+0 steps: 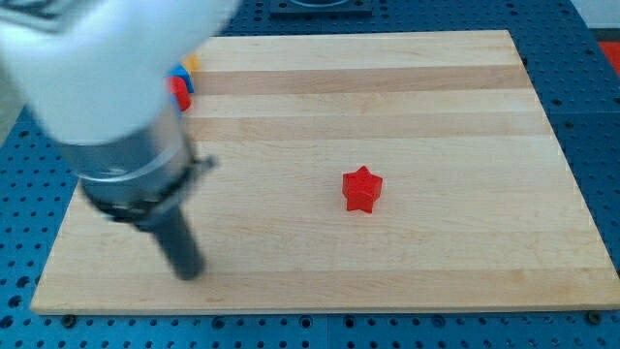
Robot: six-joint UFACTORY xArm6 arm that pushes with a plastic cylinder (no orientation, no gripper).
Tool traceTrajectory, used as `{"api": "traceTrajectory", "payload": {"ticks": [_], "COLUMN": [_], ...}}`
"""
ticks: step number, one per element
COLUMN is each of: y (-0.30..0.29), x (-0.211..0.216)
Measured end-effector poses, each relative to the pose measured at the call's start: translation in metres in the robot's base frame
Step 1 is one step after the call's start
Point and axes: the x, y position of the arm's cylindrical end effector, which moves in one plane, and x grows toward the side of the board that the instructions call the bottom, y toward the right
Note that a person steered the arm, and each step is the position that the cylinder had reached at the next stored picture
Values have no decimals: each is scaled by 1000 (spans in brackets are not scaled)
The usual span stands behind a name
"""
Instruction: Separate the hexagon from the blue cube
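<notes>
No readable text, label, brand, number or sign anywhere in view.

The arm (102,92) is motion-blurred and cut off by the view's top and left edges. It hides most of a cluster of blocks (181,82) near the bench's top left; only red, blue and yellow slivers show, shapes unreadable.

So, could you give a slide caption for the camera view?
My tip moves near the board's lower left, far from the red star; arm partly hides blocks at top left.
</notes>
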Motion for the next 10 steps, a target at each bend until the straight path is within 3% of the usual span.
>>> {"api": "traceTrajectory", "payload": {"ticks": [1,2,3,4,10], "y": [-78,-113,-103,-54,82], "x": [-54,-126,-171,-174,-173]}}
